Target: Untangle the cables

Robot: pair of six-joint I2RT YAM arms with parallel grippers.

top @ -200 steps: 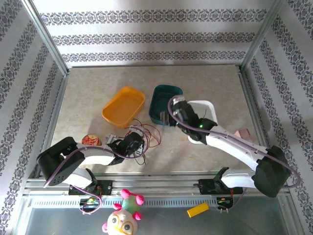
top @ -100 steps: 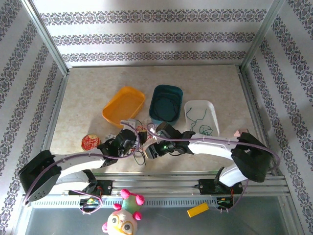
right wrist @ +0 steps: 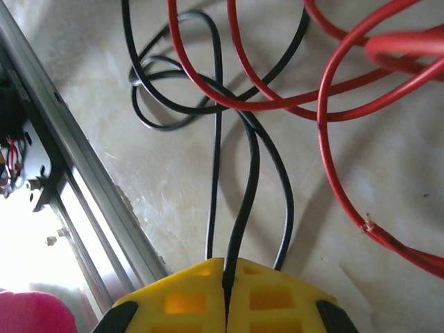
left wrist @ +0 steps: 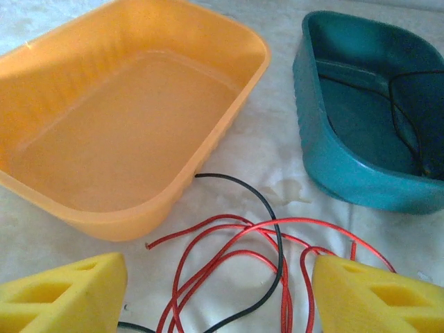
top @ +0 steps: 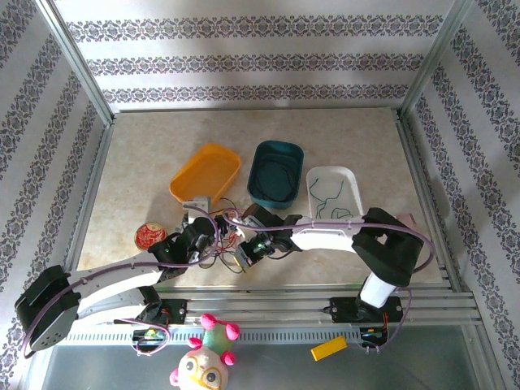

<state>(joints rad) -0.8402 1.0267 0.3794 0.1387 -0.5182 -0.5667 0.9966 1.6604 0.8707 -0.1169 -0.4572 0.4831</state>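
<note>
Three trays in a row across the table (top: 138,154); just in front of them, toward the near edge, the tangled cables (top: 233,231), caught between the two grippers.

Far left, beside the left arm, a small red disc (top: 149,236), too small to identify.

Next, the left gripper (top: 210,230) at the tangle's left side, largely masked from above by its own wrist. From the left wrist: jaws wide apart, nothing held between the yellow fingers (left wrist: 62,291). On the table between them, loose red cables (left wrist: 208,258) crossed by one black cable (left wrist: 277,244), their near ends cut off by the frame.

Beyond, the orange tray (top: 205,173), bare inside.

Right of it, the teal tray (top: 257,165), with a dark loop (top: 277,175) lying inside, hard to trace against the dark wall.

Then the right gripper (top: 246,256), low at the tangle's near right, hard to read from above. From the right wrist: jaws pressed shut on a black strand (right wrist: 239,229) pinched in the seam. Two more black strands vanish under the fingertips; cannot tell whether they are caught too. Red loops above, one with a bare cut end. A metal rail (right wrist: 76,173) on the left.

Far right, the white tray (top: 348,185), holding a curled green cable (top: 319,192).
</note>
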